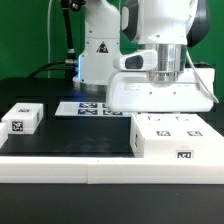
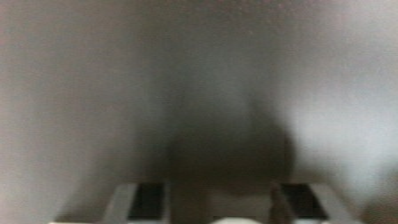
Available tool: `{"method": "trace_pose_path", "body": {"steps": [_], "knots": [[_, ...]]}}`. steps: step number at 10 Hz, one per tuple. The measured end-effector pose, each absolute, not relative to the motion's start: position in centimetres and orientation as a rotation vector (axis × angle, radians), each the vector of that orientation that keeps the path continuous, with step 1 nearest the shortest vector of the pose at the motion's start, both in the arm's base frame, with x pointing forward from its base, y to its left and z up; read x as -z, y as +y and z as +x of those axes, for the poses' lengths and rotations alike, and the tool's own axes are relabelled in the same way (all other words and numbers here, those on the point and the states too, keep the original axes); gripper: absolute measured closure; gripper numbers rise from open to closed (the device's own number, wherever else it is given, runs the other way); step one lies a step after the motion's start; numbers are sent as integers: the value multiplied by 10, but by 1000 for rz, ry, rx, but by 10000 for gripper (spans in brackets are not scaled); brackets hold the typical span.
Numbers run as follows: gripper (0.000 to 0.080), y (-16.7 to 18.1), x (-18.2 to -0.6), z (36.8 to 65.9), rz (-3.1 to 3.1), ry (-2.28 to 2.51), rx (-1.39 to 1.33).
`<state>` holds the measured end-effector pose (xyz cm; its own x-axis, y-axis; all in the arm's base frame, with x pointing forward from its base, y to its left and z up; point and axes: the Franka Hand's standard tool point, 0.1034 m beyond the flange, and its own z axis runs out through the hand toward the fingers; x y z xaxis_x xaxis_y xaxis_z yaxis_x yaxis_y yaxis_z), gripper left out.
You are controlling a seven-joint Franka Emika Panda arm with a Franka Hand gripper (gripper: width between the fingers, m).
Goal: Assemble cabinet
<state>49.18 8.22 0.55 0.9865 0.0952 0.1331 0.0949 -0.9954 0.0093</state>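
We are watching the gripper (image 1: pixel 163 108) hanging low beside the cabinet (image 1: pixel 176 138) at the near right, the table top just beneath the fingers (image 2: pixel 143 202); we cannot tell how wide the jaws are standing.

no readable text, marker tags (image 1: pixel 16 125) on panels (image 1: pixel 35 119)

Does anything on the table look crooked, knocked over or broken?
Nothing stands out: the small white tagged plastic panel, the larger white tagged plastic block and the flat white marker board lie flat and look intact.

smooth white plastic cabinet (image 1: pixel 190 95), matt black table (image 1: pixel 70 138)
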Motion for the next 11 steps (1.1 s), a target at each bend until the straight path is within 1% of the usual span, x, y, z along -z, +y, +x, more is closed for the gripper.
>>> {"method": "trace_pose_path", "body": {"steps": [3,8,10,11], "knots": [[600,88,-5,489,3124,171,-213],[605,88,-8,487,3122,191,-212],[605,89,-22,483,3127,197,-177],[605,90,-34,482,3131,196,-154]]}}
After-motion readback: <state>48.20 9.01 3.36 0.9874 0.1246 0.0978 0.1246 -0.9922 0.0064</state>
